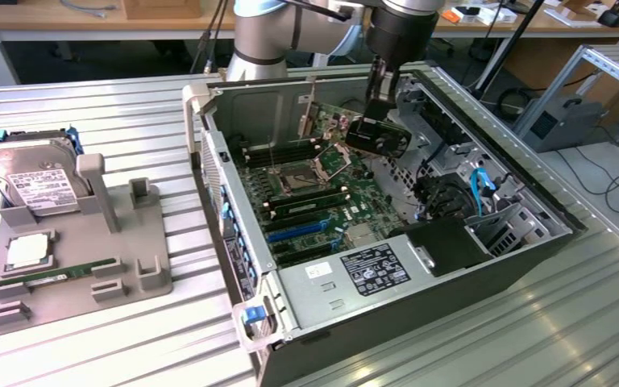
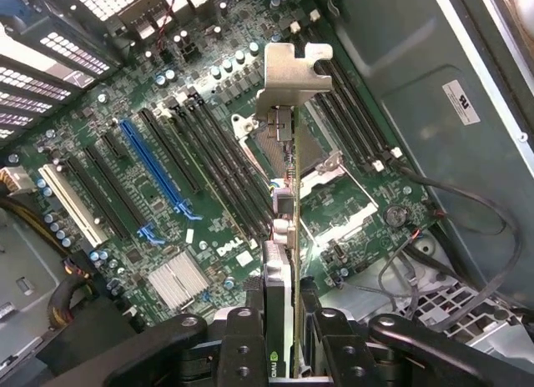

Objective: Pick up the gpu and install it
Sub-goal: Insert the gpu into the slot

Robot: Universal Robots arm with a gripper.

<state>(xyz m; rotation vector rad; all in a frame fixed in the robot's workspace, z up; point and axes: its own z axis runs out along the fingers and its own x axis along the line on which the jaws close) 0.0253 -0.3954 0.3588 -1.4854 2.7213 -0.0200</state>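
The gpu [image 1: 377,135] hangs over the open computer case [image 1: 288,310], above the motherboard [image 1: 315,197] and near the case's far wall. My gripper [image 1: 379,113] comes down from above and is shut on the card's top edge. In the wrist view the gpu [image 2: 282,278] is edge-on between my gripper [image 2: 288,333] fingers [image 2: 242,341], its silvery bracket [image 2: 294,70] pointing away from the camera. Below it lie the motherboard [image 2: 192,237], its black slots and a long blue slot [image 2: 154,166]. The card is clear of the board.
On the exterior view's left a grey holder [image 1: 126,242] carries a silver hard drive [image 1: 35,181], a small square silver chip [image 1: 28,251] and a green RAM stick [image 1: 57,276]. Inside the case are blue cables [image 1: 482,181], a black box [image 1: 450,242] and the CPU socket [image 1: 326,161].
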